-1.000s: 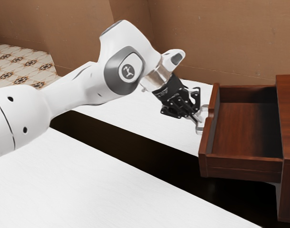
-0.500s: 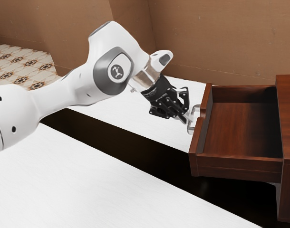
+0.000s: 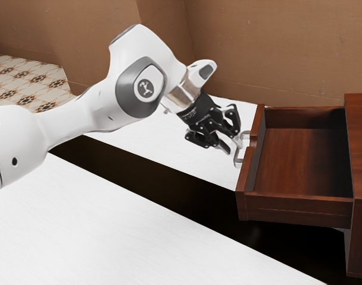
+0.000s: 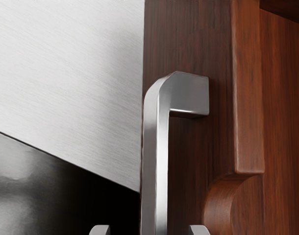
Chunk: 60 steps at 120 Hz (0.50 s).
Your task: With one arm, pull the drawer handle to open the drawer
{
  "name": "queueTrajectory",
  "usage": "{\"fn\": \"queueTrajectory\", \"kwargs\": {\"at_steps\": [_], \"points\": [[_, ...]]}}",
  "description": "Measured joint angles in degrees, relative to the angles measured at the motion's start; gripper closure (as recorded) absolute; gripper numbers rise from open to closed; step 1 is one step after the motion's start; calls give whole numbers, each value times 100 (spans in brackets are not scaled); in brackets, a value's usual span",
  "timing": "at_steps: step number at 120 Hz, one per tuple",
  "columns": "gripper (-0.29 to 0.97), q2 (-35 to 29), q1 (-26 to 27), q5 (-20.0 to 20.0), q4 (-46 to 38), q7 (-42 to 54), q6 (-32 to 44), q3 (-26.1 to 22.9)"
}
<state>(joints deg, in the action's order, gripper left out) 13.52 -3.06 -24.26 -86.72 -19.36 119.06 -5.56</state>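
The dark wooden drawer (image 3: pixel 299 160) stands pulled well out of its cabinet (image 3: pixel 360 119), toward the exterior view's left, and its inside is bare. A silver bar handle (image 3: pixel 240 154) is fixed on the drawer front (image 3: pixel 250 172). My black gripper (image 3: pixel 234 138) is at the handle's upper part. In the wrist view the handle (image 4: pixel 154 161) runs between my two fingertips (image 4: pixel 100 229), with a gap on each side, so the gripper is open around it. The drawer front (image 4: pixel 198 58) lies right behind the bar.
A white tabletop (image 3: pixel 145 133) lies under my hand. A second white surface (image 3: pixel 110 237) lies nearer, with a dark gap (image 3: pixel 169 184) between the two. Brown walls close the back. The cabinet body fills the exterior view's right edge.
The drawer slid further out toward the exterior view's left with my hand, then stopped. Since then my hand has tilted up a little and the drawer has stayed put.
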Motion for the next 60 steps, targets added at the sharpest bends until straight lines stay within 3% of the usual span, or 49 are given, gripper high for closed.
{"fn": "queueTrajectory", "kwargs": {"at_steps": [14,28,60], "points": [[44,-213,-19,3,-146,13,-2,19],[26,-431,-13,202,-148,22,-177,49],[7,-406,300,1914,1117,37,-2069,-141]]}}
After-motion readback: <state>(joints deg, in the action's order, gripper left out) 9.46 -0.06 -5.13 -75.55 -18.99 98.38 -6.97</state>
